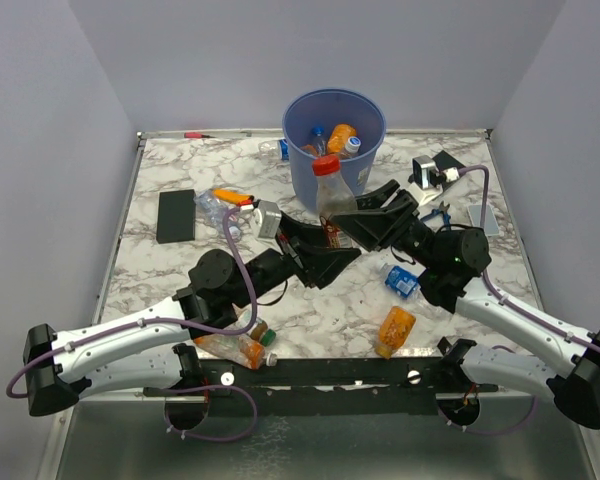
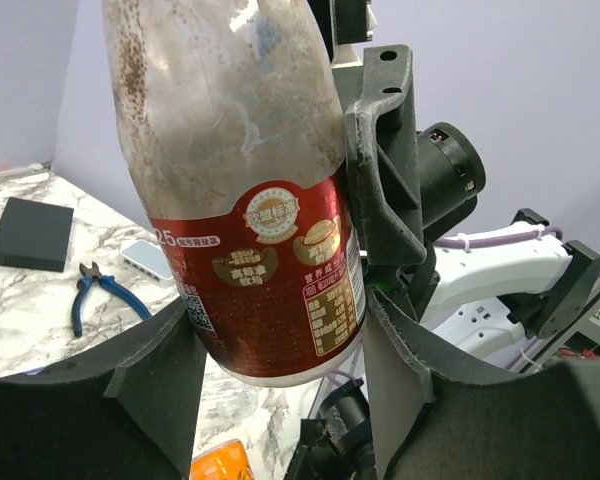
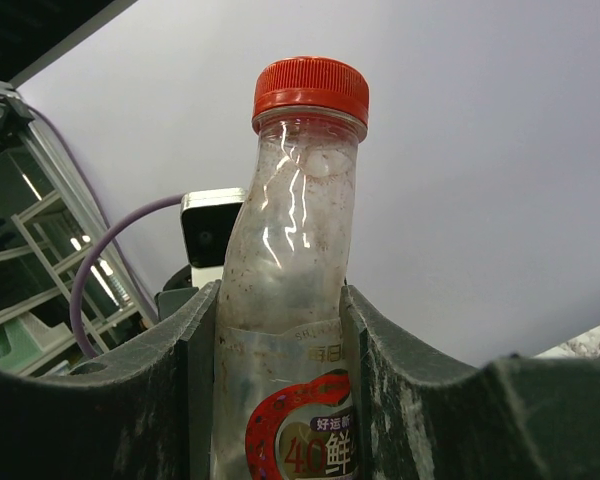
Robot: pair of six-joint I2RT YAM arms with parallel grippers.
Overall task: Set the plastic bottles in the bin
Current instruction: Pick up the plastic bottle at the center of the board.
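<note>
A clear plastic bottle (image 1: 333, 192) with a red cap and a dark red label stands upright in the air just in front of the blue bin (image 1: 302, 178). My right gripper (image 1: 358, 212) is shut on its upper body (image 3: 290, 270), fingers pressed to both sides. My left gripper (image 1: 330, 240) is closed round the bottle's base (image 2: 255, 300), with both fingers touching the label. Several bottles lie inside the bin (image 1: 340, 137). More bottles lie on the table: an orange one (image 1: 395, 328), a blue crushed one (image 1: 401, 281), some by my left arm (image 1: 242, 347) and some at the left (image 1: 220, 205).
A flat black slab (image 1: 176, 215) lies at the left of the marble table. Blue-handled pliers (image 2: 95, 290) and a second black slab (image 2: 30, 232) show in the left wrist view. A white device sits at the right.
</note>
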